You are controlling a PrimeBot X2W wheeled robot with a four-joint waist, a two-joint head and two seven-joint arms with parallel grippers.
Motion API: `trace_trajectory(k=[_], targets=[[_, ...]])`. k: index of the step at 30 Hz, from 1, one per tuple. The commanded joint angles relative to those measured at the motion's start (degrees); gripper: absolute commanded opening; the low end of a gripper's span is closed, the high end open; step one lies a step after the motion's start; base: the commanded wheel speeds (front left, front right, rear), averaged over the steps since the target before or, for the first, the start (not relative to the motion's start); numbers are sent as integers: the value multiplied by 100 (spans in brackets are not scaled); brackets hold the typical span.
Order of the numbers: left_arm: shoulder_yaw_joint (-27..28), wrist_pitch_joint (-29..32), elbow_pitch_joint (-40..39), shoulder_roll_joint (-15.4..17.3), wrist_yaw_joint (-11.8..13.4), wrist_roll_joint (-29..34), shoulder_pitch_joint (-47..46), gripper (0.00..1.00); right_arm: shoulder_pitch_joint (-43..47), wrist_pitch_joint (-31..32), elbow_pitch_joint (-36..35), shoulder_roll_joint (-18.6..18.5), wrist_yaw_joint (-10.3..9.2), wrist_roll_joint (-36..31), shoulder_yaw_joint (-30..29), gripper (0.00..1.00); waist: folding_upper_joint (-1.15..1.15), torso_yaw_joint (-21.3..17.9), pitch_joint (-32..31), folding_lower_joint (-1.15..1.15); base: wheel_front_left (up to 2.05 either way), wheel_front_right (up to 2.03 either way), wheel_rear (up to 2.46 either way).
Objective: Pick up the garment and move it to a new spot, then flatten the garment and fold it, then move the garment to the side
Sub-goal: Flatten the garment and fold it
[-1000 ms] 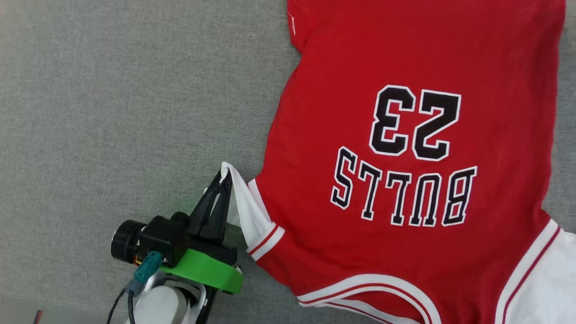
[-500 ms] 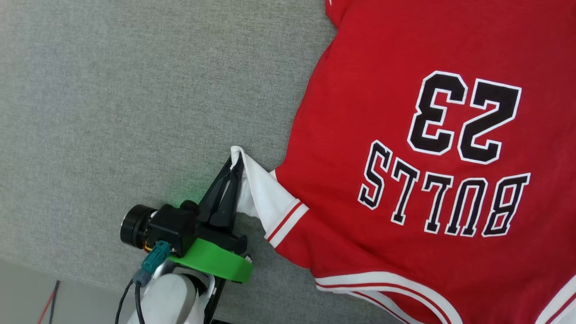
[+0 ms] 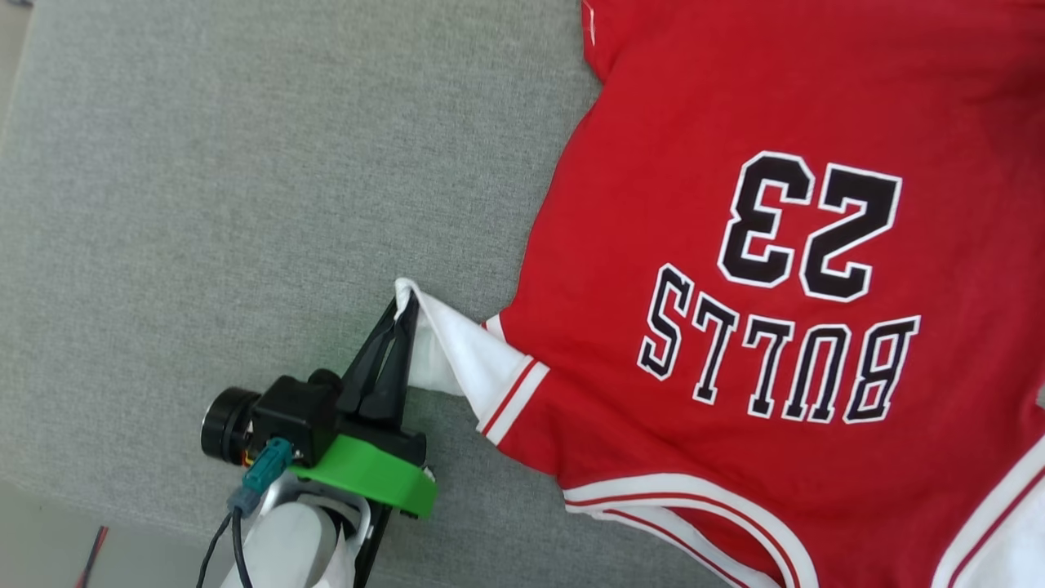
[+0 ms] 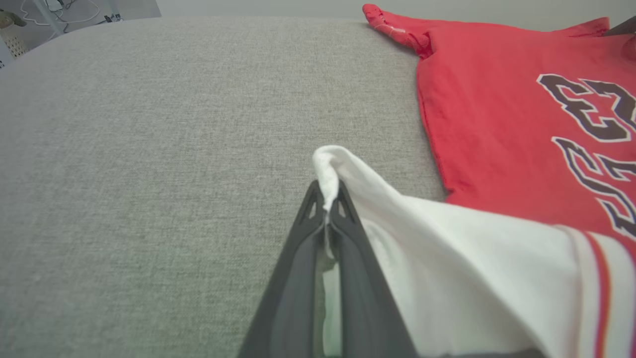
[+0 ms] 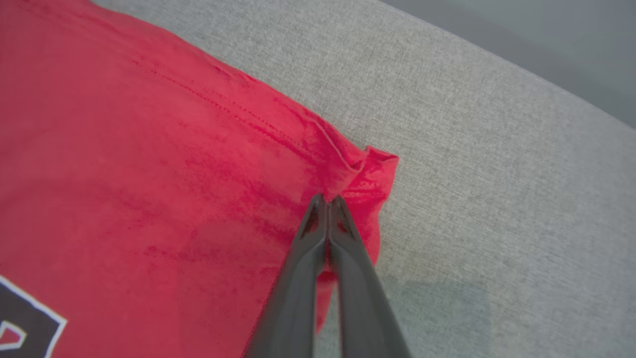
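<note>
Since half a second ago my head camera has swung, so the whole scene sits slightly lower and to the left. The left pincer [image 3: 406, 304] has kept its pinch on the white sleeve [image 3: 457, 359], clenched tight with the cloth bunched over its tips. The garment [image 3: 694, 204] lies spread on the grey cloth-covered desk [image 3: 245, 204], right of that pincer, its lettering upside down to me. At the far side, the right pincer [image 5: 326, 199] is clamped on a turned-up corner of the red hem [image 5: 377, 166]. A red cable [image 3: 91, 555] lies on the floor off the near left edge of the desk. Loose wires [image 4: 74, 12] show beyond the far left corner.
</note>
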Motion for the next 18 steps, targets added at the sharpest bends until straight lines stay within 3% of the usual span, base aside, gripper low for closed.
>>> trace_trajectory(k=[1, 13, 18], targets=[[49, -34, 53, -30, -56, -8, 110, 0, 142, -117, -126, -131, -4, 104, 61, 0, 0, -145, -439, 0, 0, 0, 0], [313, -34, 309, 19, -122, -15, 636, 0, 2022, -1049, -1594, -1843, -4, 823, 508, 0, 0, -515, -1419, 0, 0, 0, 0], [424, -34, 387, 73, -143, -21, 863, 0, 3000, -1482, -1880, -2240, -4, 1196, 468, 0, 0, -725, -1704, 0, 0, 0, 0]])
